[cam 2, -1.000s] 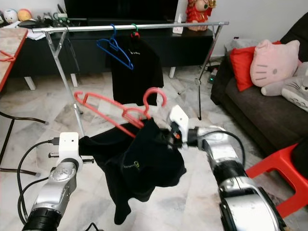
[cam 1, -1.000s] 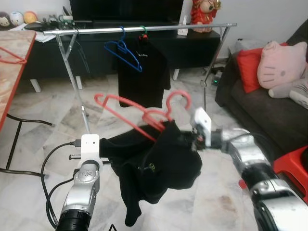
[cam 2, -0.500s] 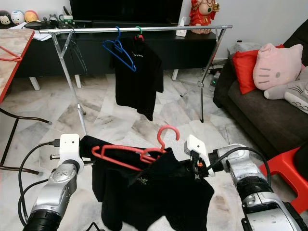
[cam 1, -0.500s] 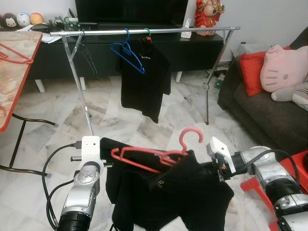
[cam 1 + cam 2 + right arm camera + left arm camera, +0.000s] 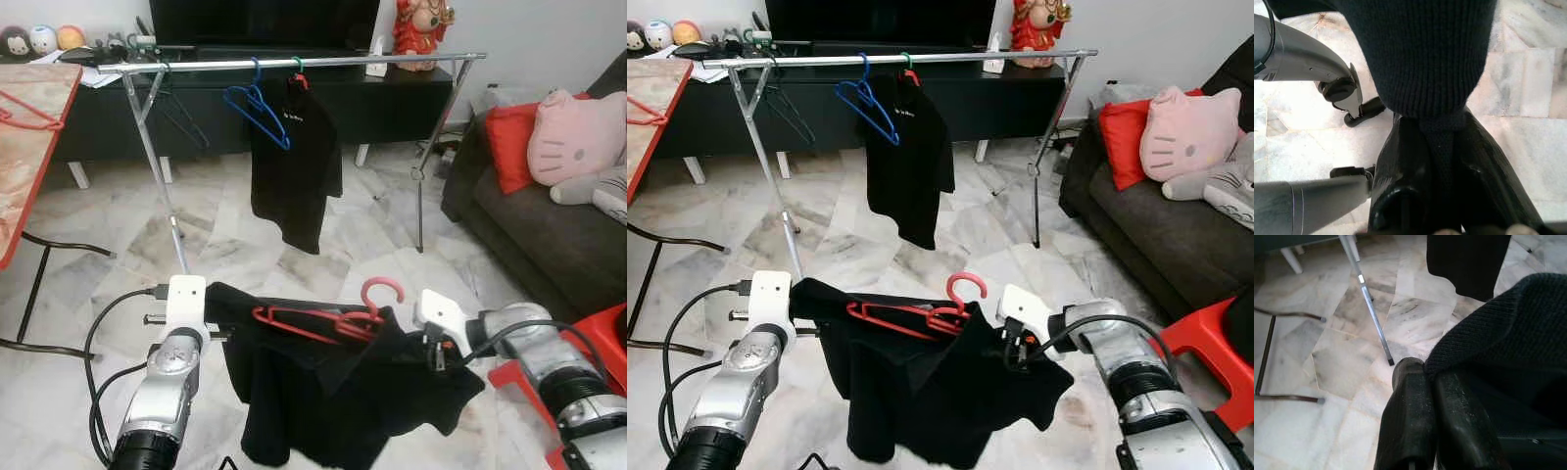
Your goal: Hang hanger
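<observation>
We keep both grippers, left (image 5: 1432, 382) & right (image 5: 1442, 132), pinched on the black shirt (image 5: 333, 382); red hanger (image 5: 328, 321) rides partly inside it, well short of the rail (image 5: 294, 62). Raise level, hook upright.

Red hanger (image 5: 328, 321) partly inside black garment (image 5: 333, 392)

**Counts: hangers, shirts, furniture**

Five hangers: near red hanger (image 5: 323, 323), far-left red hanger (image 5: 24, 110), blue hanger (image 5: 257, 106), green-hooked hanger (image 5: 297, 67), dark hanger (image 5: 181, 117). Two black shirts: hung shirt (image 5: 294, 157), near shirt (image 5: 333, 401). One rail (image 5: 392, 59), sofa (image 5: 549, 235), red cushion (image 5: 505, 137), pink plush (image 5: 573, 132).
</observation>
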